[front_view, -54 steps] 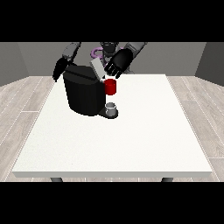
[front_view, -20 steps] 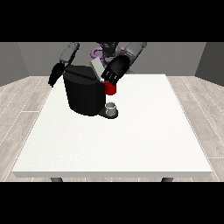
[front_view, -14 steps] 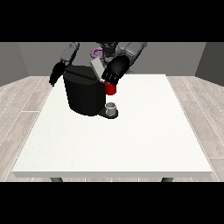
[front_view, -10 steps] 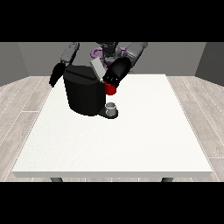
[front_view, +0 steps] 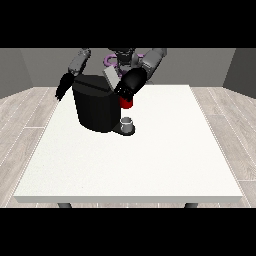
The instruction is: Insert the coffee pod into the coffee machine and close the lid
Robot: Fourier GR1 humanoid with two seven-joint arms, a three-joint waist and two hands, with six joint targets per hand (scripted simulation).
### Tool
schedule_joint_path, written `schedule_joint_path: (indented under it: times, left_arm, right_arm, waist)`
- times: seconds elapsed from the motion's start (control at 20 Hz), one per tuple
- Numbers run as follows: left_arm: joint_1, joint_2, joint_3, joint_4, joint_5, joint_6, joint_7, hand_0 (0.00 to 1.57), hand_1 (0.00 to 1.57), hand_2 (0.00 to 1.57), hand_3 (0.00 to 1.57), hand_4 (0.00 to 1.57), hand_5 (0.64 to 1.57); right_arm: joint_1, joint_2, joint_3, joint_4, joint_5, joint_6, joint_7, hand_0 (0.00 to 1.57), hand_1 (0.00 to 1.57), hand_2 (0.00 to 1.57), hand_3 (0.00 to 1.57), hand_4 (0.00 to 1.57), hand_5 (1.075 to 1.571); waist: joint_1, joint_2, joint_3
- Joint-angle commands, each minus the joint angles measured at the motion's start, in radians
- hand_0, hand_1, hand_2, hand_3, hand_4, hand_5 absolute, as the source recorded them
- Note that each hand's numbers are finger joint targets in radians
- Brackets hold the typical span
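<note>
The black coffee machine (front_view: 96, 106) stands on the white table (front_view: 150, 160) at the back left. Its grey lid (front_view: 111, 78) is tilted up at the top. The hand at the view's right (front_view: 131, 83) is against the machine's upper right edge, right beside the lid and just above a red thing at the machine (front_view: 126, 103). A small grey thing (front_view: 128, 123) sits on the machine's base under the red thing. The hand at the view's left (front_view: 63, 87) hangs beside the machine's left side with its fingers pointing down.
The table's front edge (front_view: 130, 199) lies far from the machine. Wooden floor shows on both sides of the table. The robot's torso (front_view: 122, 56) is behind the machine.
The hand at the view's right has come down and left onto the machine's top edge. The grey lid stands where it did before. The hand at the view's left has barely moved.
</note>
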Motion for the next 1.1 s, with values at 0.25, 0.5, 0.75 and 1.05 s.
schedule_joint_path:
  times: [0.25,0.5,0.75,1.05]
  left_arm:
    - [0.021,0.006,-0.005,-0.005,-0.023,0.056,-0.051,1.25,1.25,1.22,0.94,0.00,1.571]
    - [-0.018,0.049,-0.019,0.001,-0.052,0.044,-0.083,1.00,1.00,1.02,0.72,0.00,1.571]
    - [-0.041,0.089,-0.027,-0.015,-0.086,0.071,-0.087,0.00,0.00,0.69,0.55,0.00,1.571]
    - [0.016,0.071,-0.023,-0.001,-0.092,0.111,-0.113,0.00,0.00,0.56,0.46,0.00,1.571]
  right_arm:
    - [0.030,-0.010,-0.003,0.013,0.008,-0.001,-0.027,0.00,0.00,0.00,0.00,0.14,1.571]
    - [-0.015,-0.022,-0.005,-0.003,0.004,0.012,0.003,0.00,0.00,0.00,0.00,0.07,1.571]
    - [0.007,0.006,0.002,0.016,0.020,-0.025,-0.055,0.00,0.00,0.00,0.00,0.19,1.571]
    - [0.004,-0.047,-0.014,-0.002,0.004,0.028,0.007,0.00,0.00,0.00,0.00,0.21,1.571]
  waist:
    - [0.008,0.012,0.0005]
    - [-0.009,0.033,0.0006]
    - [0.002,0.059,0.0010]
    - [0.007,0.030,0.0003]
